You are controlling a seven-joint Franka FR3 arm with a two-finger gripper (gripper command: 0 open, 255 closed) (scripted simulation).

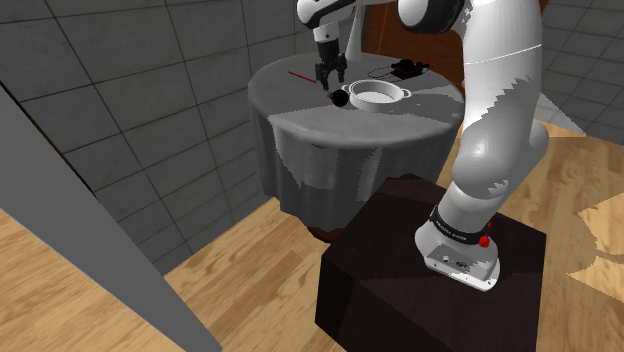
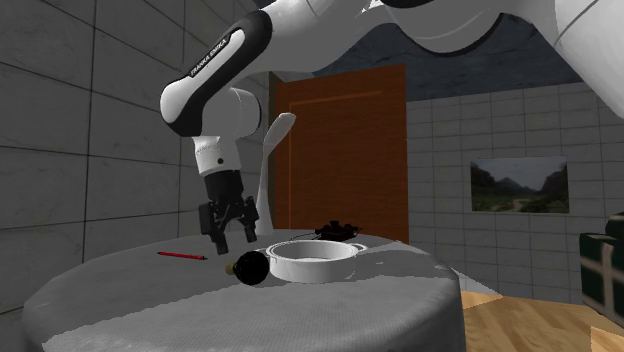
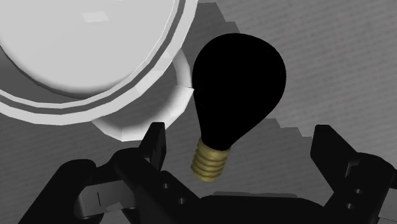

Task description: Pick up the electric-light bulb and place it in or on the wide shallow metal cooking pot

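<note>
Arm is reaching from the dark stand (image 1: pixel 400 260) over a round, grey-draped tabletop (image 1: pixel 290 95).

Gripper (image 1: pixel 329 82) is hanging over the tabletop, pointing down, above the bulb (image 1: pixel 341 98). Jaws are standing apart and clasping nothing. In the second exterior view the gripper (image 2: pixel 232 243) is hovering clear of the bulb (image 2: pixel 252 268), with a gap showing between the jaw tips and the glass.

Bulb is lying on its side on the tabletop (image 2: pixel 150 290). Its glass is rendering solid black and its screw base is showing brass. In the wrist view the bulb (image 3: pixel 236 76) is lying ahead of the gripper (image 3: pixel 240 141), screw base pointing back into the gap between the jaws and neither jaw touching it.

Pot (image 1: pixel 380 96) is sitting upright on the tabletop: wide, shallow, pale grey-white, with loop handles. Bulb is resting just beside it, glass end against one loop handle; whether they are touching cannot be told. In the second exterior view the bulb is lying at the left end of the pot (image 2: pixel 310 262).

Also lying on the tabletop are a thin red stick (image 2: pixel 181 256), apart from the bulb on the side away from the pot, and a small black object (image 2: pixel 337 231) beyond the pot.
</note>
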